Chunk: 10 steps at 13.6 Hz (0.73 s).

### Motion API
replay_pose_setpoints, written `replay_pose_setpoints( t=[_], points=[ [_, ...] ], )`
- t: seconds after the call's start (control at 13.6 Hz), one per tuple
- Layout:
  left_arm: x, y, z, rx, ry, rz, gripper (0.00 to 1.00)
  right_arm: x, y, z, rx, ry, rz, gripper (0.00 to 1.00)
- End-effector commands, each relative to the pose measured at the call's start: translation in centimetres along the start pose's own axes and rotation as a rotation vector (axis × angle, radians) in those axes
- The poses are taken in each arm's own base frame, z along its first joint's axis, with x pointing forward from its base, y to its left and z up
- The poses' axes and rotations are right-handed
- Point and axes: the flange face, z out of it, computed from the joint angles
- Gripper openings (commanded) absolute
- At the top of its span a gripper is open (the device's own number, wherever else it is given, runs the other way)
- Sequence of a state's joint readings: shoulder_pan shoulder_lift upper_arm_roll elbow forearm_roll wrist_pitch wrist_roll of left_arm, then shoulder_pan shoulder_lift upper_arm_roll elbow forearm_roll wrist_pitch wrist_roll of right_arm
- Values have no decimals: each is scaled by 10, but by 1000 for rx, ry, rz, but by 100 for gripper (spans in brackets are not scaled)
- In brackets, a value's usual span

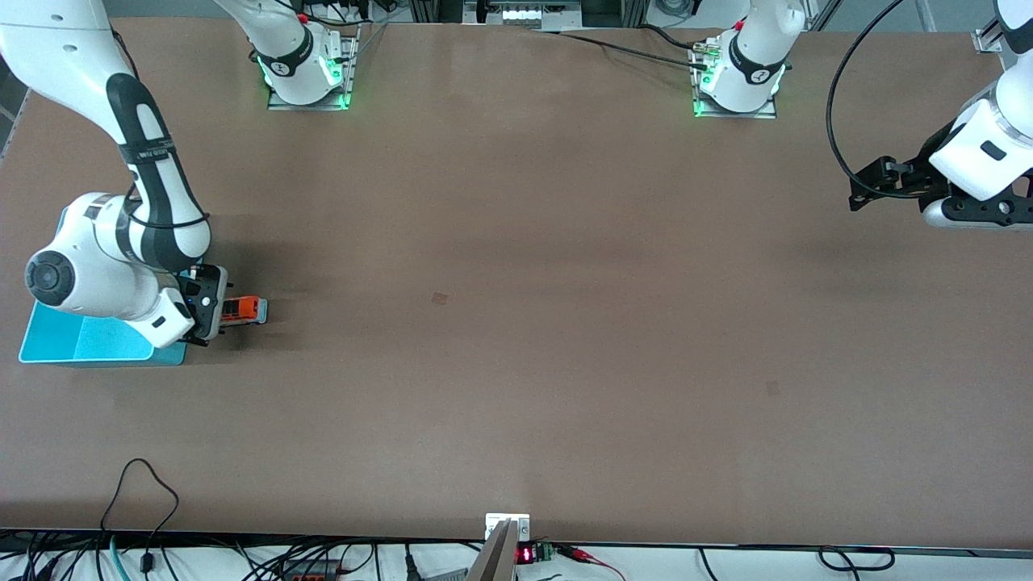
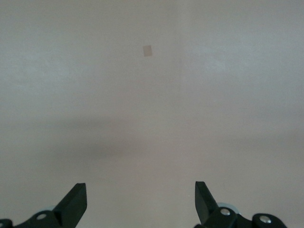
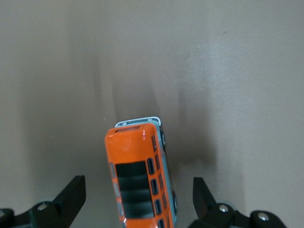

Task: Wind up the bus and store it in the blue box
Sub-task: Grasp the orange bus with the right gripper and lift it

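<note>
The light blue rectangular plastic box (image 1: 89, 343) sits on the brown table (image 1: 516, 323) at the right arm's end, partly covered by the right arm. Just beside it, toward the table's middle, the small orange toy bus with dark roof windows and silver-white ends (image 1: 244, 310) rests on its wheels. The right tool (image 3: 137, 197) is low over the bus with its fingers spread wide, one on each side and neither touching (the bus sits a little askew between them). The step in hand looks like the grasp that comes before winding; the next move calls for closing squarely on the bus's sides. The left tool (image 2: 141, 202), fingers likewise spread, waits above bare table at the left arm's end.
</note>
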State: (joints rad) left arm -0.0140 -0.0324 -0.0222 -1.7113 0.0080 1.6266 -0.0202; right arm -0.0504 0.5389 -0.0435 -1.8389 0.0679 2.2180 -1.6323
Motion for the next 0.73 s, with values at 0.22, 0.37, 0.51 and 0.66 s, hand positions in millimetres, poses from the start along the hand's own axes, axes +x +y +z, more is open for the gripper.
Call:
replay_pose_setpoints(
  t=[0.22, 0.37, 0.51, 0.66],
  points=[
    [1, 0, -6, -16, -3, -11, 100, 2, -2, 20, -31, -14, -88, 100],
    [1, -1, -7, -16, -3, -12, 100, 1, -6, 27, -26, -17, -100, 100],
    [2, -2, -7, -16, -2, -14, 100, 0, -7, 27, -20, -17, -106, 100],
    [2, -2, -7, -16, -2, -14, 100, 0, -6, 23, -28, -18, -154, 65]
  ],
)
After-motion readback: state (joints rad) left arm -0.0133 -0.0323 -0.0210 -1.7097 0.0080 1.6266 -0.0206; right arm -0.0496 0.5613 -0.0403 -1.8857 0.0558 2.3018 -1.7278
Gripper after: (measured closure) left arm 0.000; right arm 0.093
